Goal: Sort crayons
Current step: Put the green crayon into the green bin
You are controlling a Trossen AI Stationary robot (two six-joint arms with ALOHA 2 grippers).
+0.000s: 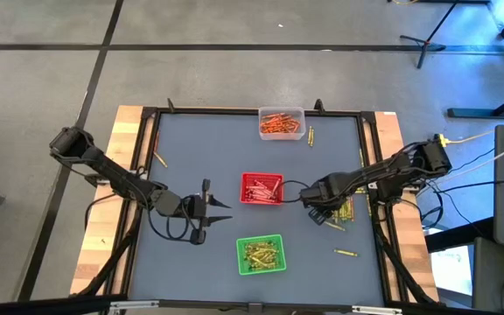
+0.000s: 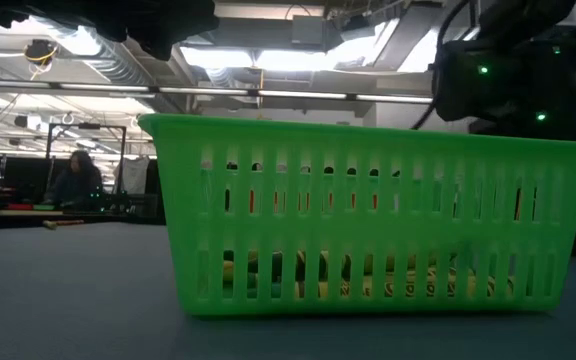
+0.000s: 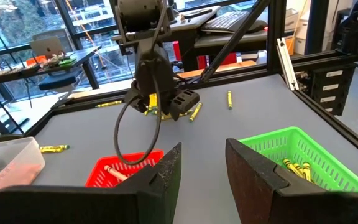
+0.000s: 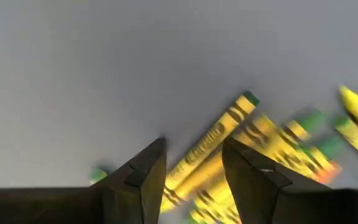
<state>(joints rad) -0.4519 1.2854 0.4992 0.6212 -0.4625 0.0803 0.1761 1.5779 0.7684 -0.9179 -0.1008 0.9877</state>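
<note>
The right gripper point(image 4: 194, 165) is down at the pile of yellow-green crayons point(image 4: 272, 140) beside the red tray point(image 1: 262, 188), fingers spread around one to pick it, I think, while the left gripper point(image 3: 201, 168) waits nearby, fingers apart and empty.

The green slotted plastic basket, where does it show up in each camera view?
High view: green slotted plastic basket sits low in the picture, just below the red basket.
Low view: the green basket fills the centre, close to the camera.
Left wrist view: it lies at lower right, past the left gripper.
Right wrist view: not in it.
Shared landmark: the yellow-green crayons lying inside it.
</note>
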